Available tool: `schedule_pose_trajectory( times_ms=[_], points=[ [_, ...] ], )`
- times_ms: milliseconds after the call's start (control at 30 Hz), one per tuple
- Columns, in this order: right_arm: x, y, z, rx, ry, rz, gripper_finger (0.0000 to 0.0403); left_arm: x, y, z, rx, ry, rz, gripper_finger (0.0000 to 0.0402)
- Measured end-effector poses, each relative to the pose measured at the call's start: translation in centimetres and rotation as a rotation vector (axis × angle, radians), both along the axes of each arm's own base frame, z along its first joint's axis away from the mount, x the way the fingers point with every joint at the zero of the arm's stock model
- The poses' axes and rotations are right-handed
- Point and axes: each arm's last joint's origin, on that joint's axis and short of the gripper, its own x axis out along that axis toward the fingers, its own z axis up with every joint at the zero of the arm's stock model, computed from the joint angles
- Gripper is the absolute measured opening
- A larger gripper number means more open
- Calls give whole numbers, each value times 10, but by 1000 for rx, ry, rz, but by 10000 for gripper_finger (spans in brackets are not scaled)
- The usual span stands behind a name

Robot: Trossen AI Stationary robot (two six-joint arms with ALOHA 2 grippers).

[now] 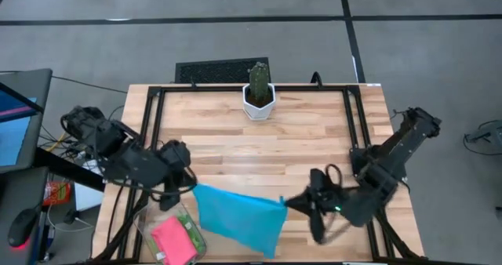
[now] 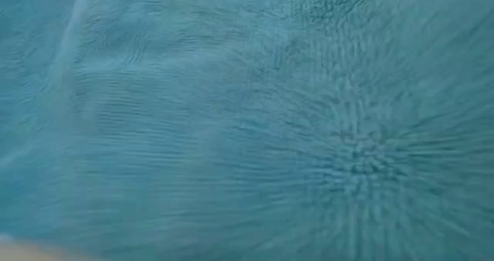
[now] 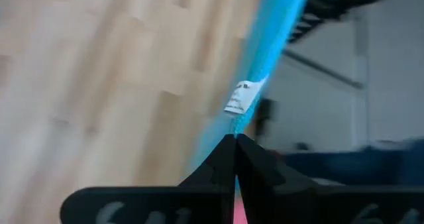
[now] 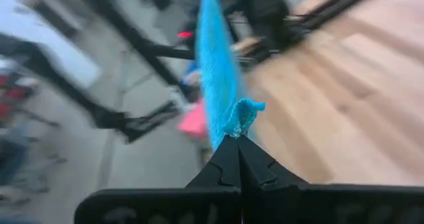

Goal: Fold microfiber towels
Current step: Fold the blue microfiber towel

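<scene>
The sky blue towel [image 1: 239, 216] is held stretched above the wooden surface [image 1: 259, 143], well in front of the potted cactus [image 1: 259, 91]. One corner is pinched in the clenched jaws of the left gripper [image 1: 190, 186], the other in those of the right gripper [image 1: 287, 203]. A pink towel [image 1: 174, 241] is seen in the clear bin [image 1: 149, 235] beside the blue one's left edge.

The blue towel [image 2: 247, 122] fills nearly the whole low view, hiding both arms, the room behind and all but a strip of the table. In the high view, the clear bin [image 1: 174, 237] at the lower left is cut off by the bottom edge, as is the pink towel [image 1: 174, 241] inside it. Both wrist views are smeared; the white tag [image 3: 240, 98] carries print too blurred to read.
</scene>
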Motion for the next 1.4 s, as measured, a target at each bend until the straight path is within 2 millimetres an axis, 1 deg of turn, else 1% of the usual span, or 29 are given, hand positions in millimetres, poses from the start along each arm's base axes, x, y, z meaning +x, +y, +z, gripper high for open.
schedule_pose_trajectory(
  times_ms=[167, 300, 400, 467, 533, 633, 733, 867, 1000, 1067, 1133, 1300, 1400],
  points=[
    [18, -23, -13, -82, 94, -90, 6, 14, 5, -19, 238, 91, 50, 0],
    [31, -42, -34, -190, 240, -161, 6, 32, 7, -38, 419, 200, 55, 0],
    [37, -58, -49, -268, 367, -219, 11, 50, 7, -53, 559, 237, 37, 0],
    [41, -69, -58, -320, 450, -253, 15, 57, 10, -65, 636, 267, 23, 0],
    [41, -80, -66, -375, 540, -280, 15, 65, 18, -76, 700, 289, 28, 0],
    [41, -97, -70, -451, 639, -301, 12, 77, 37, -96, 761, 355, 56, 0],
    [43, -114, -75, -519, 724, -305, 11, 89, 58, -114, 767, 387, 78, 0],
    [47, -130, -75, -555, 764, -318, 16, 100, 79, -145, 774, 437, 59, 0],
    [50, -140, -75, -565, 776, -340, 16, 105, 96, -172, 780, 466, 68, 0],
    [51, -143, -76, -562, 774, -352, 15, 106, 101, -181, 775, 472, 85, 0],
    [52, -143, -84, -561, 768, -354, 15, 106, 104, -187, 768, 473, 90, 0],
    [49, -132, -109, -547, 767, -335, 18, 110, 103, -194, 756, 433, 100, 0],
    [44, -126, -119, -533, 777, -346, 17, 113, 103, -194, 753, 407, 84, 0]
  ],
)
